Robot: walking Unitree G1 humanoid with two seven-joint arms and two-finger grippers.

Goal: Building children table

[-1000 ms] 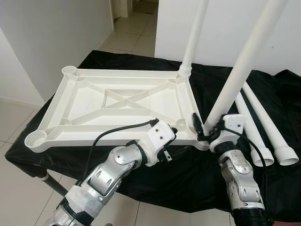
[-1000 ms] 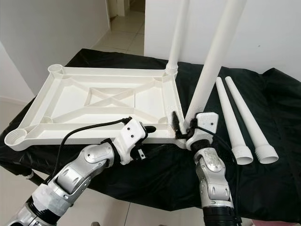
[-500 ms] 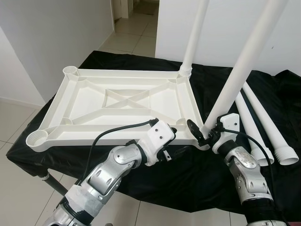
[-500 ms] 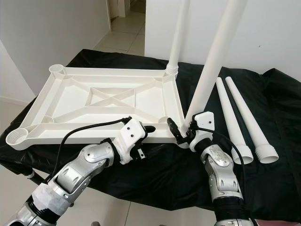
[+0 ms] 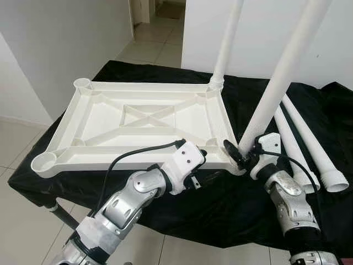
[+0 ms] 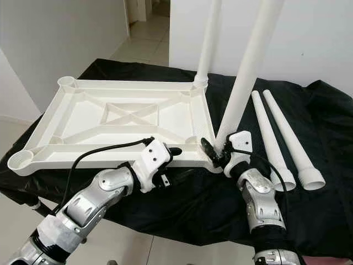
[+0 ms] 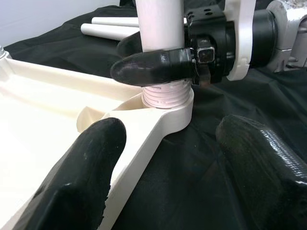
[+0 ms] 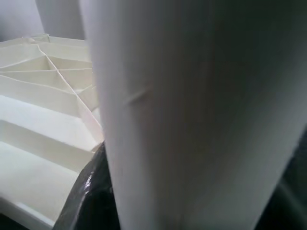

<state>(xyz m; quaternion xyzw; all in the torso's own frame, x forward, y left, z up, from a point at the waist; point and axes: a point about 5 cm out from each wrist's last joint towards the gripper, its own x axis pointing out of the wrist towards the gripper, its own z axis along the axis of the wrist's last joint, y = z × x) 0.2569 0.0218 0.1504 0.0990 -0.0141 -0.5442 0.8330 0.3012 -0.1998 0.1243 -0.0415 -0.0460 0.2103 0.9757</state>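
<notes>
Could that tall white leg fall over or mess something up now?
Maybe. The right gripper grips the near leg only at its base, so the long top could lean and strain its corner socket.

The tabletop lies near the black-covered table's front edge, so a hard push could slide it off.

The two loose legs lie beside the right arm and might roll if bumped.

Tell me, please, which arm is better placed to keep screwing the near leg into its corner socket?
Probably the right: its tool already straddles the near leg just above the threaded socket, while the left tool waits open beside the tabletop.
</notes>
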